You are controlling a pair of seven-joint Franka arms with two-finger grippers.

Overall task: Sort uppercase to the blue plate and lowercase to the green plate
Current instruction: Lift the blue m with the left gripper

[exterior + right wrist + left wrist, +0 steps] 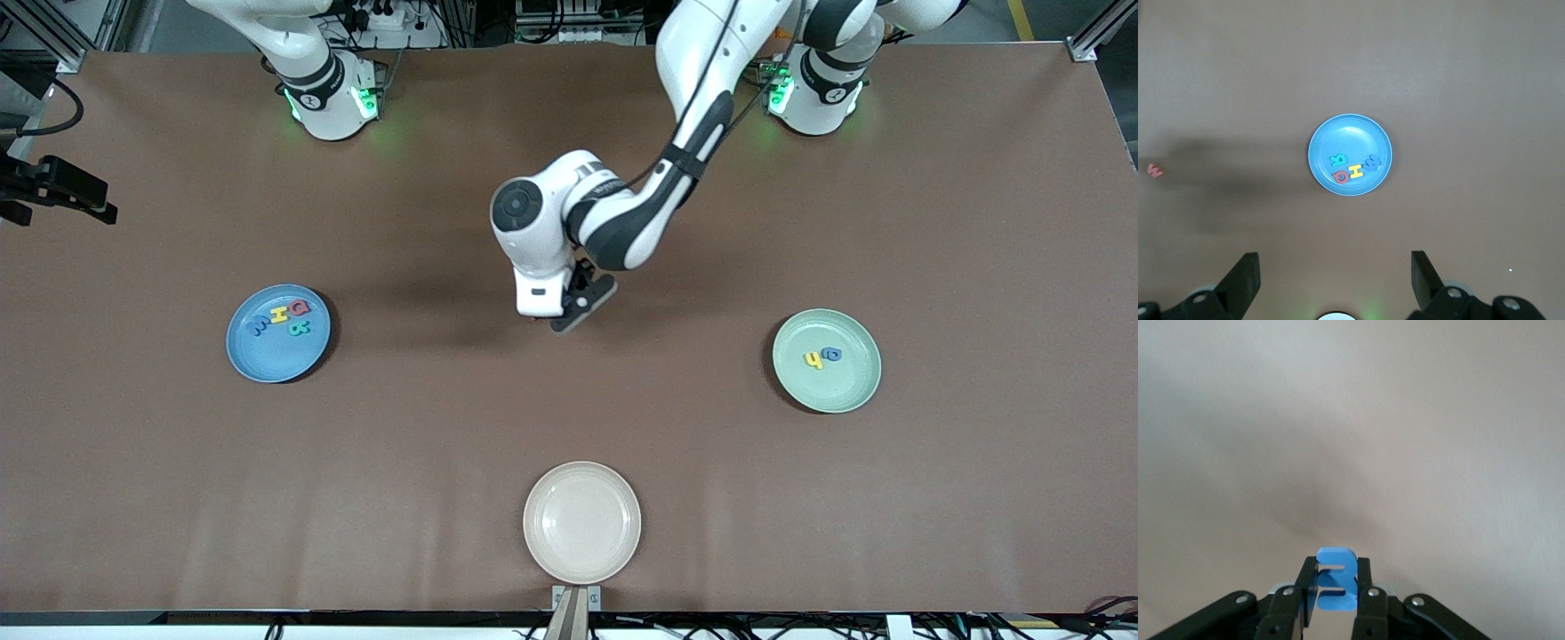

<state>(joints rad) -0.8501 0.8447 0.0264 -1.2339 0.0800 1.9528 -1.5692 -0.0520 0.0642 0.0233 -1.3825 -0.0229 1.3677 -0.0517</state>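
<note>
Left gripper (582, 307) is up over bare table about midway between the blue plate (249, 351) and the green plate (853, 391), clamped on a small blue letter (1337, 588); the wrist view shows the letter standing on edge between the two pads, its long axis running up out of the fingers, flat face toward that camera, open slots facing sideways. It reads as the second blue lowercase piece, so the green plate is its likely home. Relative to the green plate: yellow h (813, 359) and blue a (831, 354) lie side by side inside it, near the centre. Risks, judged: most of the letter seems pinched, but a quick swing could still let it pivot or slide out; released on edge, it may bounce or roll off the shallow rim; a drop near the centre could knock h or a. Red w (1155, 171) lies on the table, well apart from the green plate and hidden under the left arm in the front view, easy to overlook. Right gripper (1335, 280) waits with jaws wide apart, empty, high above the blue plate, which holds R, H, Q and the blue capital.
</note>
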